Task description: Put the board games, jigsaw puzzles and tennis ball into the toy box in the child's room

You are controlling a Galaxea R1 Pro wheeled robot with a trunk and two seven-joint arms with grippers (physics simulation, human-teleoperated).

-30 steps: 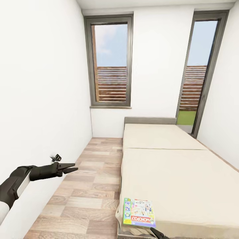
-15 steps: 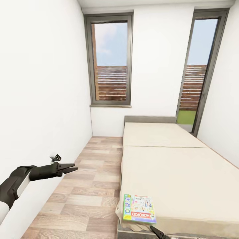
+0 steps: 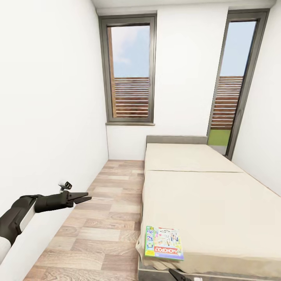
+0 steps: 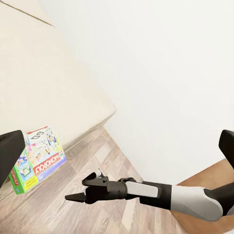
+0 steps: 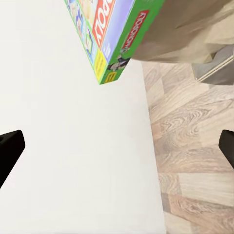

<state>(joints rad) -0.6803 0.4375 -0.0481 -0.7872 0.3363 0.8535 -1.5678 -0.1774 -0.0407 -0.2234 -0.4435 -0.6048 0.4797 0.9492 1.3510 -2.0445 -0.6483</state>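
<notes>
Monopoly board game (image 3: 164,243) lies flat on the near corner of the bed (image 3: 218,203) in the head view, untouched; the left gripper (image 3: 84,198) hangs over the wood floor (image 3: 105,218) with fingers wide open, holding nothing.

From the left wrist, the right gripper (image 4: 73,197) sits near the box, apparently empty.

From the right wrist, its fingertips (image 5: 9,146) stand wide apart with the box beyond. This game seemingly awaits pickup.

My left gripper (image 3: 86,199) out over plank floor (image 3: 105,218), fingers wide apart, Monopoly box (image 3: 164,242) on bed (image 3: 210,203) corner, two windows (image 3: 130,70) beyond.
</notes>
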